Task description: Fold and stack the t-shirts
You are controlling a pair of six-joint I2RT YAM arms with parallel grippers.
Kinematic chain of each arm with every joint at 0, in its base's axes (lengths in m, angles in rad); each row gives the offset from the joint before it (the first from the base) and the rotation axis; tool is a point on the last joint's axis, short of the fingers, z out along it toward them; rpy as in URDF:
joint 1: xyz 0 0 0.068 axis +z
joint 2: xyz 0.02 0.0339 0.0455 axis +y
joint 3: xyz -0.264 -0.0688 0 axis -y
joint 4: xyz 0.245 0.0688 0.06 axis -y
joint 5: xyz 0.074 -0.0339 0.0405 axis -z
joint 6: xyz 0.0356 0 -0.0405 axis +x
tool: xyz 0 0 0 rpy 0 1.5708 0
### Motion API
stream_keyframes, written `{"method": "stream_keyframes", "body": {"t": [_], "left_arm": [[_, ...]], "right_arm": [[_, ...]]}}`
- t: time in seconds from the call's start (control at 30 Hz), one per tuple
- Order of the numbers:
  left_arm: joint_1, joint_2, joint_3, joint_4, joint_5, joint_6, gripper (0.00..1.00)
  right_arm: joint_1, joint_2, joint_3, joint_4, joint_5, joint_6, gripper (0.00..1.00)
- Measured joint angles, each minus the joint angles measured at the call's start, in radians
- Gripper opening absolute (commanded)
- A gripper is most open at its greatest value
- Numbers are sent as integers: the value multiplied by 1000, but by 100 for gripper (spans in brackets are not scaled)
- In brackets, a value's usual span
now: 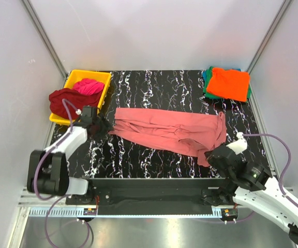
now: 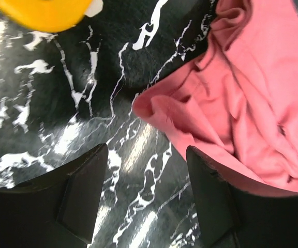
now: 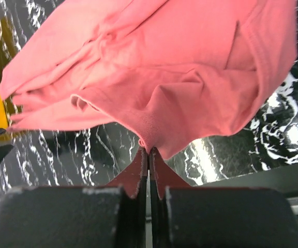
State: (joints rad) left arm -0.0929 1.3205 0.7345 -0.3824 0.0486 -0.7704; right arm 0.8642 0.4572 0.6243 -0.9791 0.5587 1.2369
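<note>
A large salmon-pink cloth t-shirt (image 1: 169, 129) lies rumpled across the middle of the black, white-veined table (image 1: 154, 88). At lower right, the right gripper (image 1: 213, 155) is clenched on the shirt's near edge. At centre left, the left gripper (image 1: 101, 126) has its fingers spread around nothing, just beside the shirt's left tip. A dark red shirt (image 1: 63, 101) and a magenta shirt (image 1: 88, 86) sit in the yellow plastic tray (image 1: 105, 77) at upper left. At upper right, a folded orange shirt (image 1: 229, 83) lies on a green shirt (image 1: 207, 77).
</note>
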Motion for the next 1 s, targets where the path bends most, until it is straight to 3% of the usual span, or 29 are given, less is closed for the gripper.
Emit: {"method": "stream_keyframes", "body": {"t": [0.23,0.43,0.6,0.8,1.0], "left_arm": [[-18,209,80,63,-45,-31,44],[-18,240,84,84,-57,-43,33],[-18,240,90,90,-65,-48,0],[-18,197,95,69,-65,-38,0],[-18,-101,110,-32,-72,-19,0]], "right_arm": [[0,71,-6,-2,34,14,0],[0,80,-6,10,35,9,0],[0,79,-6,12,35,-6,0],[0,81,22,5,57,-50,0],[0,97,239,9,143,-193,0]]}}
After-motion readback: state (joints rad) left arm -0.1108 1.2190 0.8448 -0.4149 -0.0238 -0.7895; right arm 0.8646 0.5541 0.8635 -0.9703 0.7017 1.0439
